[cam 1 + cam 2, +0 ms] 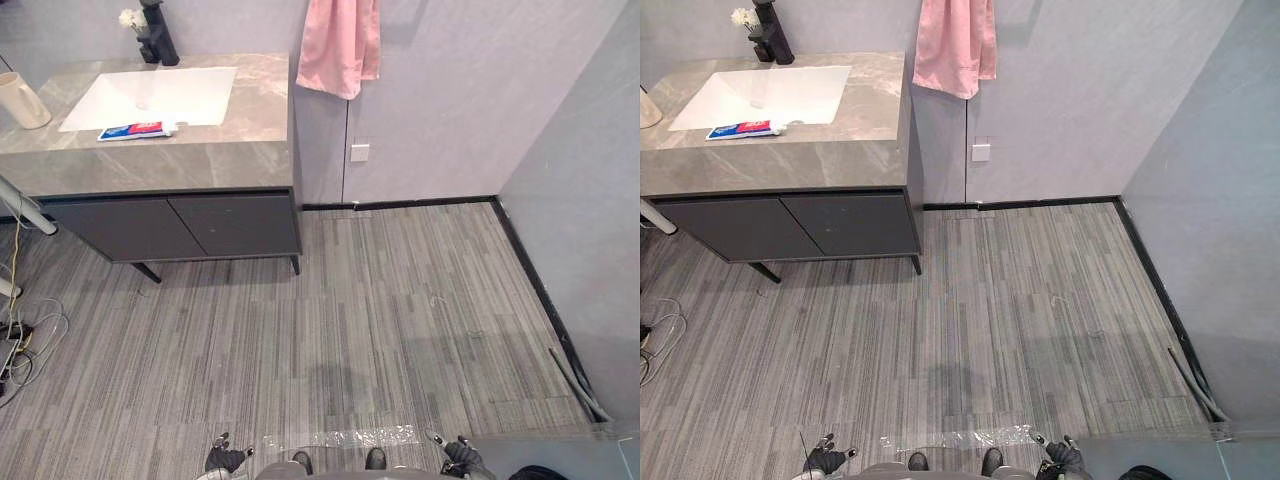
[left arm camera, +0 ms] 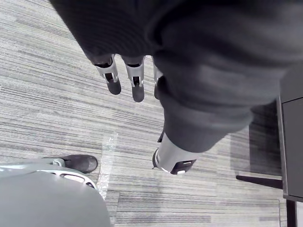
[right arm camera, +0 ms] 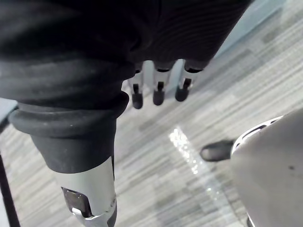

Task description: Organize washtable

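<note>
The left hand (image 1: 225, 459) and the right hand (image 1: 463, 456) are carried low at the sides, with a strip of clear tape (image 1: 340, 437) on the floor between them. In the wrist views the left fingers (image 2: 112, 80) and the right fingers (image 3: 158, 92) are seen hanging nearly straight and slack. Nothing is held by either hand, presumably because nothing to be handled is within reach.

The washtable (image 1: 200, 160) is found well ahead of the left hand and somewhat to its left, and farther again from the right hand. A toothpaste tube (image 1: 135, 130) is laid flat on the counter just beside the front rim of the basin (image 1: 150, 95), which reads as left out rather than put away. A cup (image 1: 20, 100) is set at the counter's end farthest from the right hand. A black faucet (image 1: 160, 35) and a white flower (image 1: 130, 18) are placed behind the basin. A pink towel (image 1: 338, 45) is hung on the wall far ahead, roughly between the lines of the two hands.

The tidying is judged not yet begun: the gap to the counter has to be closed before either hand can be raised, and the tube is likely to be taken first.
</note>
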### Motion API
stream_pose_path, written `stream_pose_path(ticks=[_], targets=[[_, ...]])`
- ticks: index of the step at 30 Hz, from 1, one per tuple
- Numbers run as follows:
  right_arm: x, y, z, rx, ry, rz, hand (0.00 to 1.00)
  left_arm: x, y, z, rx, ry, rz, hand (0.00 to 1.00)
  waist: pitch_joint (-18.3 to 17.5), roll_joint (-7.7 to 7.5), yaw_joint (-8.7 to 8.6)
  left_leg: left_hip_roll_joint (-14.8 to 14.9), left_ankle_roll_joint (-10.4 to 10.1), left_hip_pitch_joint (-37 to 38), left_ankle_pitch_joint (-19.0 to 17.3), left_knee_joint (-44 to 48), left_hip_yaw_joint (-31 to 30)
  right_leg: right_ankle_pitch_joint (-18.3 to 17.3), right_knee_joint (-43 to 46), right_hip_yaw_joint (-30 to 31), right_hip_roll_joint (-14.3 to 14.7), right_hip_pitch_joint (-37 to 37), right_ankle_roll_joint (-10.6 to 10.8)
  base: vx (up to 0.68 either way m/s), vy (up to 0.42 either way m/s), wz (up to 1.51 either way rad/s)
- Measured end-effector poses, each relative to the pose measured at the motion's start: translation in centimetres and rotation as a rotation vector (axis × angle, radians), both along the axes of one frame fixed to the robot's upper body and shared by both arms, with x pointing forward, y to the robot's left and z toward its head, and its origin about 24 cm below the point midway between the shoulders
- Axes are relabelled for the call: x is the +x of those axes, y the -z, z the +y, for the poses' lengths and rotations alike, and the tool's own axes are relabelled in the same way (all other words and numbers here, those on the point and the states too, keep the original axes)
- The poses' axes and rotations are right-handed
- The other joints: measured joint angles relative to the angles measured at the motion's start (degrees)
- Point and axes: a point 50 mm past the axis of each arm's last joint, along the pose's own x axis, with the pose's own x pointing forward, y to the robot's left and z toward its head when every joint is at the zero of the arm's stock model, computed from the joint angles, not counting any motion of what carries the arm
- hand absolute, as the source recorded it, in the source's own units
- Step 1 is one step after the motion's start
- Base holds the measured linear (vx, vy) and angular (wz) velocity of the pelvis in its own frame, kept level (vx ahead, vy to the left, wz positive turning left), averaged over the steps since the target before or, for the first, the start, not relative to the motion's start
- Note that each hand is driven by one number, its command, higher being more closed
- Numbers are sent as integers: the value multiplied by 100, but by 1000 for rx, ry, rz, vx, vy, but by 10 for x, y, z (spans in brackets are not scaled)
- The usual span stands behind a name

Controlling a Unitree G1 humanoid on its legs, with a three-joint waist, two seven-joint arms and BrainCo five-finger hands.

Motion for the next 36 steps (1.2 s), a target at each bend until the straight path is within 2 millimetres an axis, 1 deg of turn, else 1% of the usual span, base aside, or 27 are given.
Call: stream_pose_path(ticks=[2, 3, 4, 6, 8, 9, 10, 12, 13, 14, 15, 16, 17, 18, 19, 20, 21, 22, 23, 25, 27, 29, 30, 31, 32, 34, 36], targets=[[1, 0, 2, 7, 8, -9, 0, 4, -2, 4, 5, -15, -15, 0, 32, -54, 19, 165, -73, -398, -331, 815, 52, -122, 172, 56, 5, -123, -119, -35, -65, -7], [3, -1, 6, 19, 16, -24, 0, 7, -4, 7, 3, -37, -38, 0, 132, -113, 41, 406, -129, -924, -535, 2189, 151, -350, 418, 111, 4, -175, -216, -55, -86, -20], [3, -2, 6, 17, 13, -30, 0, 9, -5, 8, 2, -45, -49, 0, 160, -121, 39, 525, -119, -1126, -542, 2763, 191, -445, 550, 143, 7, -175, -233, -68, -121, -30], [3, -3, 3, 8, 9, -43, 0, 5, -5, 5, -9, -63, -54, 0, 168, -10, 46, 877, -11, -1489, -446, 3949, 236, -625, 810, 293, 111, -134, -320, -4, -77, -43], [2, -4, 2, 7, 24, -54, 0, 5, -6, 4, -15, -75, -70, 0, 171, 74, 66, 1129, 110, -2011, 169, 5078, 69, -755, 996, 606, 187, -141, -447, 66, -30, -66], [4, -5, 1, 7, 23, -61, 0, 5, -6, 4, -16, -78, -74, 0, 167, -4, 114, 1114, 113, -2184, 166, 5286, -8, -768, 1009, 708, 185, -155, -469, 93, -7, -75], [3, -5, 0, 5, 31, -60, 0, 7, -6, 2, -24, -88, -83, 0, 163, 24, 183, 1023, 53, -2332, -118, 5300, -100, -786, 1050, 926, 175, -178, -500, 141, 29, -66], [4, -5, 0, 7, 33, -60, 0, 8, -7, 1, -27, -95, -92, 0, 166, 14, 199, 708, -38, -2496, -532, 4626, -205, -796, 1036, 1202, 71, -220, -513, 193, 78, -66], [4, -6, 0, 6, 33, -60, 0, 8, -7, 1, -23, -98, -93, 0, 163, 9, 206, 592, -41, -2512, -548, 4319, -222, -813, 1041, 1281, 33, -231, -498, 192, 121, -65], [7, -6, -1, 3, 30, -66, 0, 9, -7, -1, -16, -106, -93, 0, 156, 17, 209, 359, -71, -2531, -530, 3563, -365, -877, 1047, 1451, -31, -270, -424, 200, 164, -83], [5, -6, -6, -6, 34, -60, 0, 7, -6, -4, -21, -100, -83, 0, 88, 107, 226, 216, -82, -2425, -483, 2680, -617, -953, 1064, 1656, 3, -367, -335, 203, 190, -97], [5, -6, -8, -12, 33, -56, 0, 5, -5, -7, -28, -100, -75, 0, 52, 173, 248, 202, -67, -2355, -489, 2367, -753, -1003, 1072, 1784, 60, -370, -288, 251, 252, -126], [4, -6, -8, -12, 30, -49, 0, 3, -4, -8, -33, -104, -67, 0, -41, 238, 335, 211, 188, -2232, -291, 2256, -750, -1175, 1230, 2051, 97, -383, -188, 409, 294, -124], [-1, -4, -1, 5, 28, -34, 0, -1, -5, 1, -7, -101, -59, 0, -226, -22, 360, 137, 232, -2119, -471, 2209, -405, -1343, 1594, 2118, -52, -491, 4, 366, 243, -119], [-3, -3, 3, 11, 21, -27, 0, -1, -5, 4, 2, -100, -61, 0, -252, -54, 370, 115, 219, -2042, -533, 2180, -237, -1447, 1969, 2096, -130, -665, 154, 391, 192, -114], [-1, -3, 6, 15, 3, -31, 0, -1, -6, 7, 9, -97, -62, 0, -306, -205, 401, 76, 286, -1759, -679, 2109, 7, -1569, 2863, 2069, -197, -1026, 473, 285, 150, -96], [3, -4, 8, 12, -21, -42, 0, -1, -6, 7, 12, -96, -61, 0, -296, -200, 336, 49, 397, -1495, -779, 2100, 150, -1549, 3757, 1912, -241, -1303, 885, 352, 190, -83], [5, -5, 8, 7, -32, -48, 0, 1, -6, 7, 12, -93, -63, 0, -274, -171, 304, 35, 428, -1334, -857, 2085, 212, -1488, 4270, 1814, -283, -1502, 1072, 423, 227, -47], [6, -6, 6, -5, -43, -53, 0, 4, -7, 6, 10, -86, -68, 0, -252, -147, 291, -4, 449, -1018, -1001, 2019, 271, -1478, 5144, 1457, -433, -1822, 1060, 375, 171, -25], [7, -6, 2, -20, -61, -50, 0, 13, -7, 3, 3, -64, -79, 0, -239, -126, 244, -17, 449, -420, -1076, 1707, 284, -1654, 5694, 598, -726, -2157, 590, 417, 130, -7], [10, -6, 1, -24, -84, -53, 0, 15, -7, 0, -3, -48, -80, 0, -227, -92, 165, 34, 447, -71, -1074, 1465, 245, -1768, 5422, 218, -718, -2342, 372, 385, 50, 14], [16, -7, 0, -23, -112, -55, 0, 21, -5, -10, -23, -9, -75, 0, -202, -49, 34, 115, 447, 162, -1074, 1288, 33, -1643, 4462, 64, -497, -2647, 184, 444, -45, 47], [17, -6, 0, -21, -114, -53, 0, 22, -4, -15, -33, 12, -65, 0, -184, -53, -19, 85, 419, 265, -1074, 1232, -225, -1167, 3457, 283, -269, -2650, 44, 414, -87, 64], [16, -6, 1, -18, -112, -50, 0, 23, -4, -16, -36, 16, -66, 0, -185, -62, -29, 59, 397, 317, -1085, 1203, -356, -877, 3102, 400, -202, -2621, 1, 427, -142, 93], [11, -4, 2, -10, -103, -37, 0, 23, -4, -18, -40, 15, -68, 0, -191, -127, -56, -51, 262, 465, -1157, 1213, -676, -168, 2734, 412, -217, -2530, -162, 451, -194, 85], [19, -6, -3, -20, -107, -53, 0, 22, -2, -25, -66, -20, -68, 0, -213, 145, -110, 146, 95, 529, -1198, 1341, -921, -315, 3007, 233, -197, -2451, -209, 436, -190, 77], [22, -9, -9, -36, -116, -65, 0, 22, -2, -33, -92, -59, -80, 0, -147, 325, -92, 409, -82, -257, -1087, 3034, -1000, -631, 2702, -80, -149, -2077, -236, 395, -217, 72]])
